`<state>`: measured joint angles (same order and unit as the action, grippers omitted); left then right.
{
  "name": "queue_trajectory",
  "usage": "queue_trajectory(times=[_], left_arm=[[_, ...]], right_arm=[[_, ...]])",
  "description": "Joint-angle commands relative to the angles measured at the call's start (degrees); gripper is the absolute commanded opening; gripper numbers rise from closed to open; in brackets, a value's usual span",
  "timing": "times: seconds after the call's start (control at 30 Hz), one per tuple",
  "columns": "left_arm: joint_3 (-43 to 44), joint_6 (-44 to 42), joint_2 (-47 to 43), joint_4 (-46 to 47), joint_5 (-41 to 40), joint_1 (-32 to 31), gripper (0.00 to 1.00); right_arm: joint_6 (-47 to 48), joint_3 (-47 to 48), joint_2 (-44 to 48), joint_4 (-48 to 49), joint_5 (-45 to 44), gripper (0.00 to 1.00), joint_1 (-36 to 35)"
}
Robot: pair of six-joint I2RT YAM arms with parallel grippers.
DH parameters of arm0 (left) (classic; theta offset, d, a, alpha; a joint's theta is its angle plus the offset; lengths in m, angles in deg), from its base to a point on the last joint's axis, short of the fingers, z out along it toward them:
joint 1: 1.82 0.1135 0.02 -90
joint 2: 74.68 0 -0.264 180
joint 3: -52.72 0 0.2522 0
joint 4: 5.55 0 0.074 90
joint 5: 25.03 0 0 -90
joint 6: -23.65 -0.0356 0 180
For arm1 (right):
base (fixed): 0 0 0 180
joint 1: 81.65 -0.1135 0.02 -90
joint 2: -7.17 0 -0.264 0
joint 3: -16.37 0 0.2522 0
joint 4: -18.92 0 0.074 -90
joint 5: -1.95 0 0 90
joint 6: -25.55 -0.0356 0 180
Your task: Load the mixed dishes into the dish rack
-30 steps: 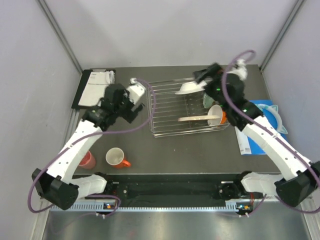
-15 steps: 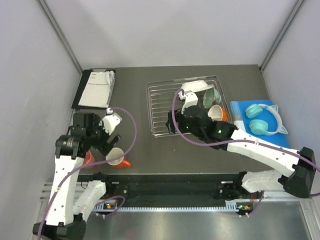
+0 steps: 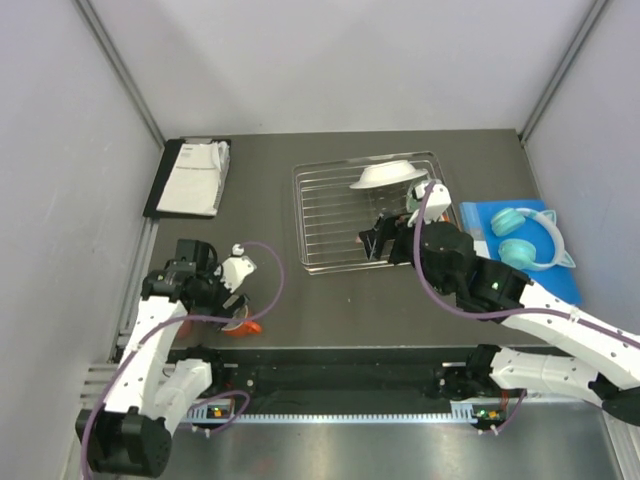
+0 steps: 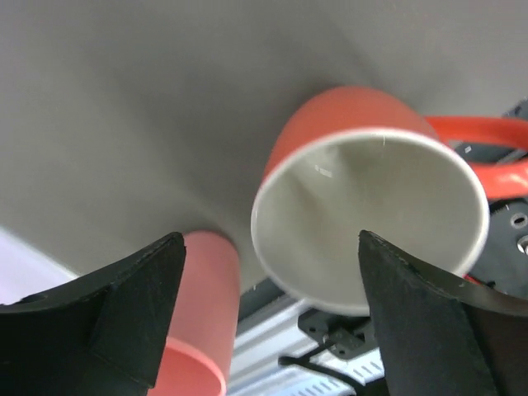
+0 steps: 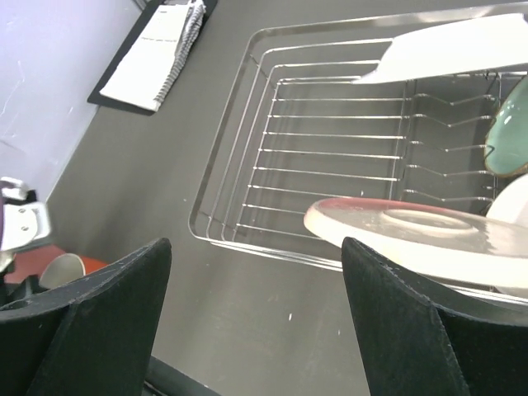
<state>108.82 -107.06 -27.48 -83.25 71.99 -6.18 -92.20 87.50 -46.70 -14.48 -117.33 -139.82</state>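
An orange white-lined mug [image 4: 371,206] stands upright on the table, its rim reaching between my left gripper's [image 4: 272,330] open fingers. A salmon pink cup [image 4: 202,330] stands just left of it. From above, the left gripper [image 3: 232,305] covers most of the mug [image 3: 246,326]. The dish rack [image 3: 298,215] holds a white plate [image 3: 385,175] at the back. In the right wrist view the rack [image 5: 223,153] also holds a pink-and-cream plate [image 5: 412,235] and a mint green bowl [image 5: 511,124]. My right gripper [image 5: 256,313] is open and holds nothing, over the table at the rack's front edge [image 3: 385,240].
A black tray with white papers [image 3: 190,180] lies at the back left. Teal headphones [image 3: 525,238] rest on a blue sheet [image 3: 490,215] right of the rack. Grey walls close in both sides and the back.
The left arm swung from beside the rack down to the mug and its gripper now straddles the mug's rim. The right arm left the white plate in the rack and drew back to the rack's front.
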Motion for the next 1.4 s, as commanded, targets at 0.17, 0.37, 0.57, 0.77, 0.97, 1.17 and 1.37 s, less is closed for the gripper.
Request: queue_trajectory(times=[0.17, 0.37, 0.57, 0.77, 0.97, 1.17, 1.37], left_arm=[[-0.52, 0.89, 10.18, 9.37, 9.30, 0.32, 0.32], [3.70, 2.65, 12.39, 7.61, 12.04, 0.32, 0.00], [24.23, 5.63, 9.41, 2.68, 24.40, 0.32, 0.00], [43.95, 24.20, 8.34, 19.31, 49.64, 0.32, 0.00], [33.71, 61.54, 7.47, 53.95, 58.09, 0.32, 0.00], [21.90, 66.21, 3.52, 71.68, 55.99, -0.12, 0.00], [18.30, 62.25, 2.11, 69.75, 55.38, -1.09, 0.00]], right_arm=[[-2.84, -0.85, 1.66, -0.40, -1.57, 0.81, -0.80], [-2.93, -0.41, 1.05, 0.13, -1.40, 0.81, -0.80], [-0.74, 2.22, -0.27, 3.63, 5.79, 0.95, -0.54], [-8.59, -5.84, 1.83, 27.16, 38.99, 1.00, 5.51], [-42.30, -20.52, -0.96, 69.10, 60.47, 1.00, 19.75], [-71.98, -26.07, -18.51, 110.79, 59.96, 1.00, 21.44], [-73.42, -23.09, -24.79, 111.23, 60.66, 1.00, 18.28]])
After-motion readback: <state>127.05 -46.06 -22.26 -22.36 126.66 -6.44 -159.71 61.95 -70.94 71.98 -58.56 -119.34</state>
